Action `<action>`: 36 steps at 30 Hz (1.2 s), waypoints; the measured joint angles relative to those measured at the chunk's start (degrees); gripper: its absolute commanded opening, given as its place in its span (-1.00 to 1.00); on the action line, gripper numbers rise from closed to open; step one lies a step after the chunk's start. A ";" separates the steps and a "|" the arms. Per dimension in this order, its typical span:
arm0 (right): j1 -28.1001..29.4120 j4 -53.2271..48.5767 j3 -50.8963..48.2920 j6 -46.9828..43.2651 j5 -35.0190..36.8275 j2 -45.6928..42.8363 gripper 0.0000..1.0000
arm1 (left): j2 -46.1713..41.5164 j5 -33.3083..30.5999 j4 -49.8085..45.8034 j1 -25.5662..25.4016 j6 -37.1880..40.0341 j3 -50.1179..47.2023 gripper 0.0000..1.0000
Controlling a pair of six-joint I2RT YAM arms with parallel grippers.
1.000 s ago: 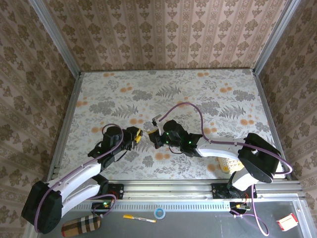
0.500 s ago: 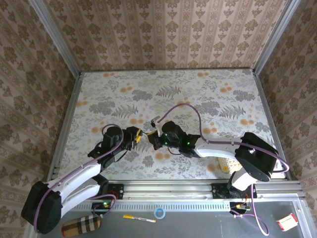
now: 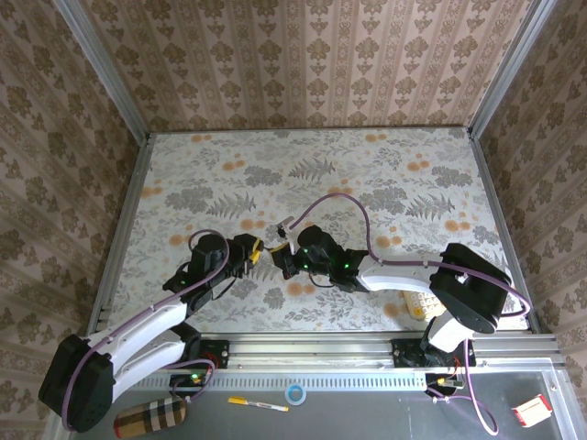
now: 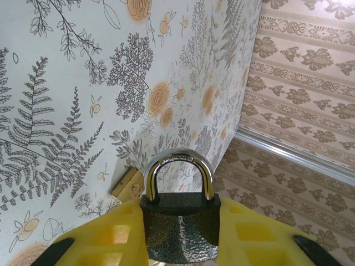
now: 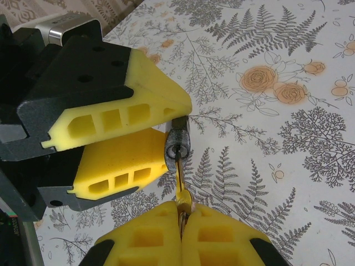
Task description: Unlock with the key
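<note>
Floral bench (image 3: pixel 367 174), centre toward near edge: left hand (image 3: pixel 258 247) clamped on padlock (image 4: pixel 178 219); right hand (image 5: pixel 181 233) pinched shut on key (image 5: pixel 181 177), blade apparently seated in keyhole (image 5: pixel 175 151).

Table (image 3: pixel 367 165), fern-and-rose print — pale yellow item (image 3: pixel 418 304) lying near-right

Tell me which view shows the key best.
Right wrist: the key is close up, its blade at the padlock keyhole, its head pinched by the right gripper. Top external leaves it too small to tell; in left wrist the padlock body hides it.
</note>
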 measured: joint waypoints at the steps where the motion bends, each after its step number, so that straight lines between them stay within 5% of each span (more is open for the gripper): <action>1: 0.00 0.02 0.00 0.00 0.00 0.07 -1.00 | 0.02 -0.11 -0.02 -0.04 0.00 0.00 -0.79; 36: 0.15 -0.44 0.00 -0.48 1.20 0.59 -1.00 | 1.31 -0.94 -0.39 -0.81 0.04 0.00 -0.85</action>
